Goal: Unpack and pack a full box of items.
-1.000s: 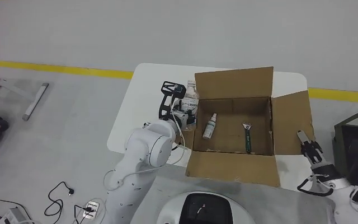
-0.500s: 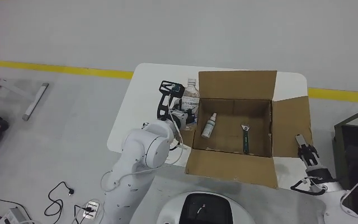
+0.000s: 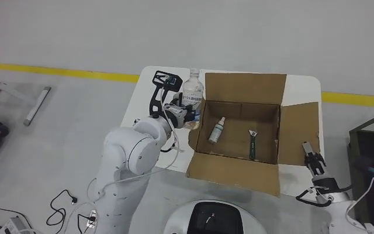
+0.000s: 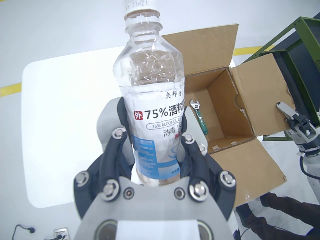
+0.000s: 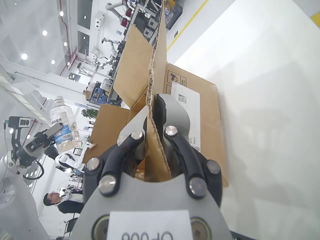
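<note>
An open cardboard box [image 3: 234, 169] stands on the white table [image 3: 146, 102]. Inside it lie a small white spray bottle [image 3: 217, 130] and a green-handled wrench [image 3: 251, 145]. My left gripper [image 3: 186, 113] is shut on a clear alcohol bottle [image 3: 191, 93] with a white cap, held upright in the air just left of the box; the alcohol bottle [image 4: 151, 101] stands between the fingers [image 4: 117, 141]. My right gripper [image 3: 308, 151] is shut on the edge of the box's right flap [image 3: 298, 134]; the flap's edge [image 5: 153, 136] runs between the pads.
Four flaps stand out from the box, the far one upright. A dark green rack [image 3: 362, 146] stands right of the table. Bare tabletop lies left of the box and at the far right corner [image 3: 304, 85].
My left gripper has lifted the alcohol bottle up and to the left, away from the box wall. The right gripper, holding the flap, has drawn back toward the near edge and the box has shifted left.
</note>
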You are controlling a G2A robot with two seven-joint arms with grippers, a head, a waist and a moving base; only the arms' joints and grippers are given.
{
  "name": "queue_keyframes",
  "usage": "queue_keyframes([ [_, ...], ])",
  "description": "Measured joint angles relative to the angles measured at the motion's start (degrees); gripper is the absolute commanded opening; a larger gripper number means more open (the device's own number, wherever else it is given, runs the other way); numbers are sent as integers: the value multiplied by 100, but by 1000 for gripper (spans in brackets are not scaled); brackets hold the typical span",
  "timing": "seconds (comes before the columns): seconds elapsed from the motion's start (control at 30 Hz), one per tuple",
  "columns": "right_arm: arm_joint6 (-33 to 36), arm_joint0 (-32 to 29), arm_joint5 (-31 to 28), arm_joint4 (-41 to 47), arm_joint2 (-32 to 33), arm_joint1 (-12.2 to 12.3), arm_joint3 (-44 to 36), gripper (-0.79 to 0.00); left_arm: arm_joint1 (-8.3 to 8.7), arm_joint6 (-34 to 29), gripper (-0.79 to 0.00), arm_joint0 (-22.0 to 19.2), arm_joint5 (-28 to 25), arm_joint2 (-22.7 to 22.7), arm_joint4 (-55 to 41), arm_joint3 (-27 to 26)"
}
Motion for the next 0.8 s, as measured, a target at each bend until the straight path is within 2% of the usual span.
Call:
queue_keyframes([
  [0.03, 3, 3, -2, 9, -2, -1, 2, -102, 13, -48, -785, 10, -40, -81, 27, -44],
  [0.07, 4, 4, -4, 14, -1, -1, 3, 0, 29, -106, -785, 29, -77, -200, 52, -97],
  [0.27, 3, 4, -5, 14, 0, -1, 3, 0, 105, -258, -785, 161, -216, -790, 256, -120],
  [0.37, 3, 4, -5, 14, 0, -1, 3, 0, 137, -280, -785, 277, -315, -895, 462, -22],
  [0.53, -102, -26, -11, -65, 84, 1, -39, 0, 170, -244, -785, 525, -369, -862, 833, 233],
  [0.8, -368, -299, -315, -552, 611, 46, -309, 0, 187, -119, -785, 900, -322, -567, 1229, 642],
])
